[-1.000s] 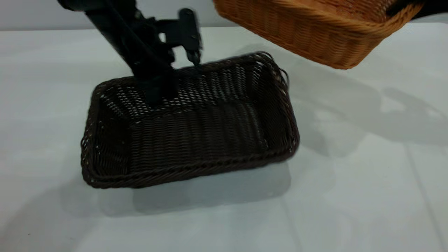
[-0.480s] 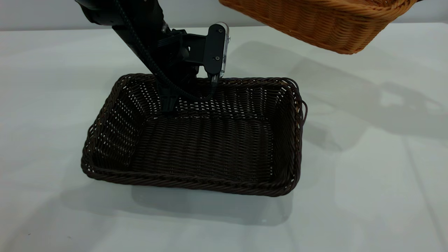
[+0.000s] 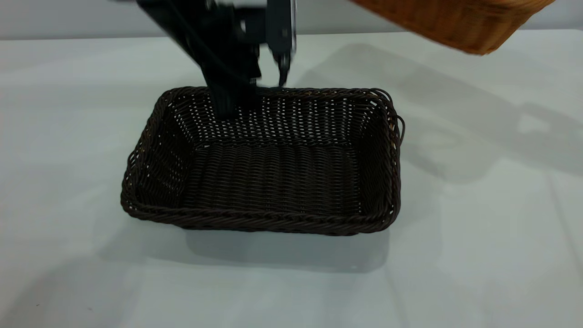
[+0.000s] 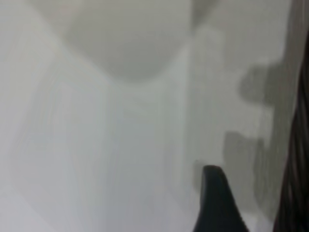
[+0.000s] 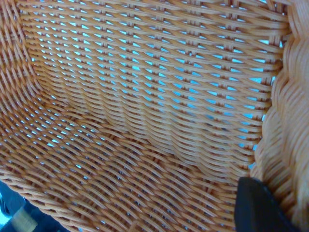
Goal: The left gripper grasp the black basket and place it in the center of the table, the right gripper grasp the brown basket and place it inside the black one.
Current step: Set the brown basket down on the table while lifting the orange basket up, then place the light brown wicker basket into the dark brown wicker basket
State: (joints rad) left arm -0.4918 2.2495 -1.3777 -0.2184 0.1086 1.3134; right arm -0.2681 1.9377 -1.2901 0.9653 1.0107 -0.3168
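We see the left gripper (image 3: pixel 264 86) rising but still straddling the black basket's (image 3: pixel 268 177) far rim, fingers spread and holding nothing; half a second ago they still gripped that rim. The basket now sits flat mid-table (image 3: pixel 478 228), shifted slightly right. The brown basket (image 3: pixel 460 20) hangs higher at upper right, the right gripper (image 5: pixel 258 205) pinching its rim.

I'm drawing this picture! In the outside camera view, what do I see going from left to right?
Left gripper at the back rim → black basket on the table → brown basket, up in the air.
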